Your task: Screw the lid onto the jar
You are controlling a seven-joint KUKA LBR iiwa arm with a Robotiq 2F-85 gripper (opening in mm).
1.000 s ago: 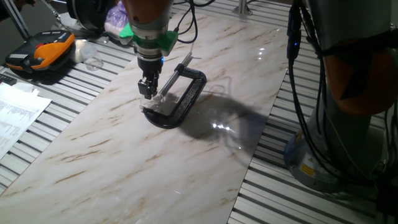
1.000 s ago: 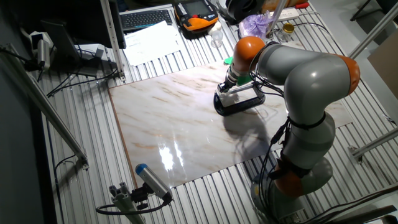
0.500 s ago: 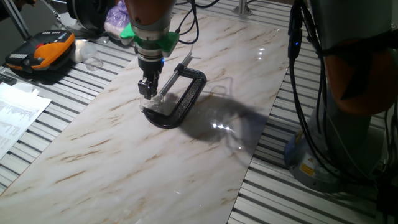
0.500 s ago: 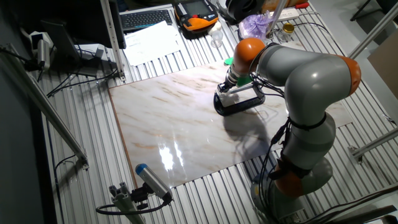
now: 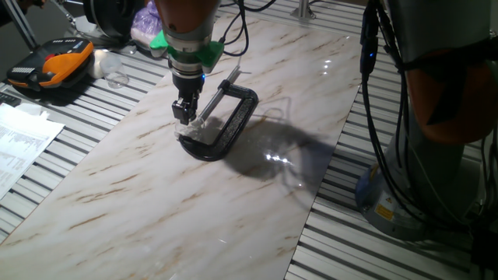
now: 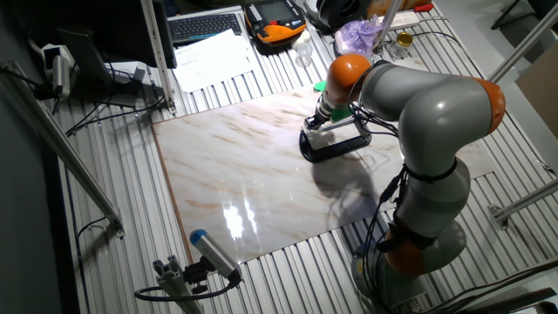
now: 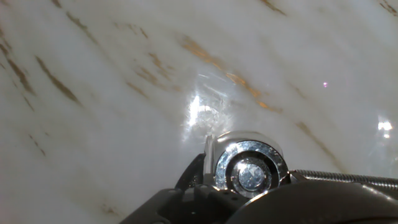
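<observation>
Tool points straight down in upper-left centre of one fixed view, tips right above the near end of the black clamp. Gap between the fingers cannot be read, and whether anything is held between them cannot be told.

Hand view: shiny round lid at bottom centre of frame, bright rim, darker middle, seen end-on. Dark body of the tool fills the bottom edge below it. Threaded steel rod runs off to the right edge beside the lid. Jar just above the lid in frame, clear, showing only as glints on the marble.

Fixed views: jar a pale clear patch under the tool tips, inside the clamp's mouth. Clamp is held up above the marble worktop. Other fixed view puts the tool right of upper centre.

Upper left: orange-and-black case, purple bag; papers at left edge.
</observation>
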